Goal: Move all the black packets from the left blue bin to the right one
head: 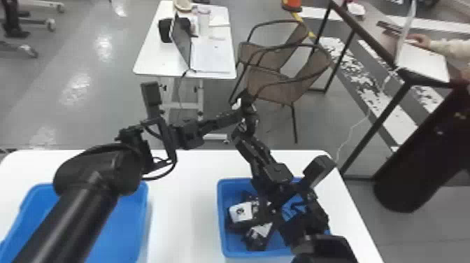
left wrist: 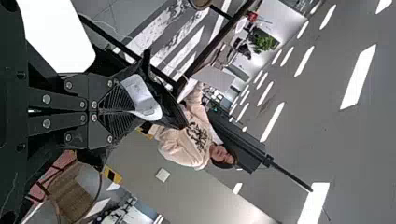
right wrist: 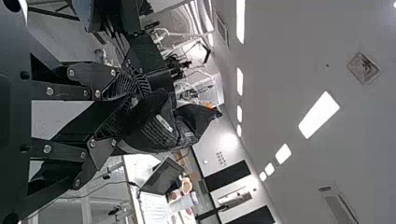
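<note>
The transfer is judged to be far along, for several black packets (head: 257, 242) lie inside the right blue bin (head: 221, 217), which stands on the white table (head: 189, 175) near its right edge. The left blue bin (head: 144, 210) stands toward the table's left edge. One arm covers a part of its inside, so it cannot be told whether other packets remain there.

At least one packet must still be brought. The left gripper (left wrist: 123, 111) has its fingers clenched on a packet (left wrist: 140, 95), black with a white label, raised above and past the table's far edge, between the two bins. The right gripper (right wrist: 123, 112) is beside it, and its fingers stand only slightly apart, with dark packet material between them. They seem to be closed on it, though the contact is difficult to judge.

The step in hand is probably a passing from the left gripper to the right one. After this, the packet needs to be carried back over the table and put into the right bin. If the left gripper releases too early, the packet may fall outside the bins.
</note>
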